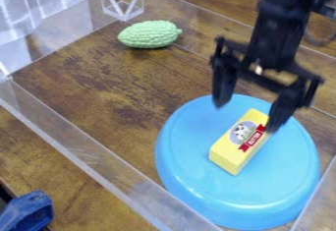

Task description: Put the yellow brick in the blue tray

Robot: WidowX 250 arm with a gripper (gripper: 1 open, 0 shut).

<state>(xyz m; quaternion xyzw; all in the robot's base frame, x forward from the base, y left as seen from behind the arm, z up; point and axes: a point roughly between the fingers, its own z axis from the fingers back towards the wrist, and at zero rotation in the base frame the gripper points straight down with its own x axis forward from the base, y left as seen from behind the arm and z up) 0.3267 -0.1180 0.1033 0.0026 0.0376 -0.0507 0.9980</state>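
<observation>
Hanging above the blue tray [191, 171], the hand [262, 97] points down with its black fingers [225, 78] spread wide and nothing between them. Below it the yellow brick [245, 141] lies flat inside the tray, apart from the fingers, with one end toward the tray's middle and the other toward its far rim. A red strip crosses the brick's top beside a small grey-white cartoon picture; any lettering is too small to read. Clear plastic walls [79, 146] fence the wooden bench [118, 87]. A green bumpy object [148, 34] lies well apart near the far wall, leaving open wood between.
</observation>
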